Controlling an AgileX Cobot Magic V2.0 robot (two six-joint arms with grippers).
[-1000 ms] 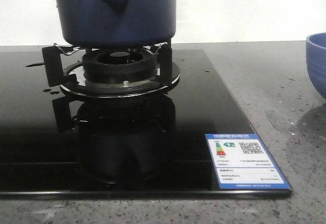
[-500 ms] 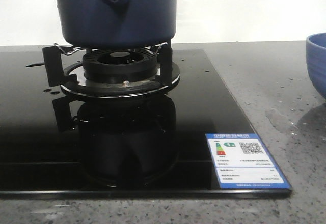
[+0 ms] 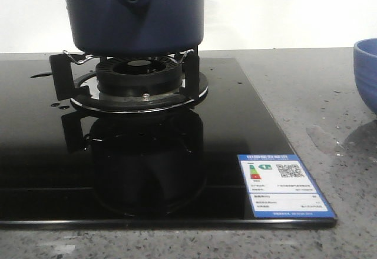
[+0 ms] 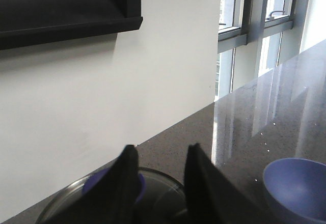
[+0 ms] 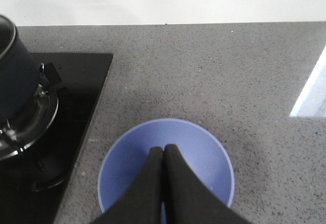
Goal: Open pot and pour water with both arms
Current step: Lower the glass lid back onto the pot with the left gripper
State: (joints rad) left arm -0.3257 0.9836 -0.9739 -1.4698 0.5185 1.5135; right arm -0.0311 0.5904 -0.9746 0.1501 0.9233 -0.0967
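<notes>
**Pot on the burner, lid under the left gripper**

From the front, you see the pot (image 3: 133,13) sitting on the burner stand (image 3: 132,79) of the black glass hob (image 3: 247,123), its handle stub facing the camera. The blue bowl (image 3: 366,73) stands on the grey counter (image 3: 318,106) well to the right.

In your left wrist view, the left gripper (image 4: 160,175) has its jaws parted narrowly over a glass lid (image 4: 61,211) with a blue knob (image 4: 94,183); you cannot tell whether they grip it.

In your right wrist view, the right gripper (image 5: 163,150) hovers above the bowl, fingers pressed together and holding nothing.
</notes>
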